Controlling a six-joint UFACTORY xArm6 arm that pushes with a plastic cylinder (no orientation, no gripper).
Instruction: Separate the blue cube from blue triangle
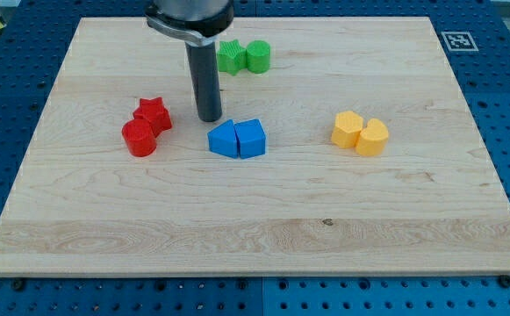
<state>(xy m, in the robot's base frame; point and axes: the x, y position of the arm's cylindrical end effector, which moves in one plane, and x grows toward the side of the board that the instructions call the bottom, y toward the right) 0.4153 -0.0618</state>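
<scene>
Two blue blocks sit touching near the board's middle: the left blue block (224,140) looks like the triangle, the right one (250,138) like the cube, though the shapes are hard to tell apart. My tip (209,118) rests on the board just above and left of the left blue block, a small gap away from it. The dark rod rises from there to the view's top.
A red star (153,114) and a red cylinder (139,139) touch at the left. A green star (231,56) and a green cylinder (257,56) sit at the top. Two yellow blocks (360,132) touch at the right. The wooden board (255,237) lies on a blue perforated table.
</scene>
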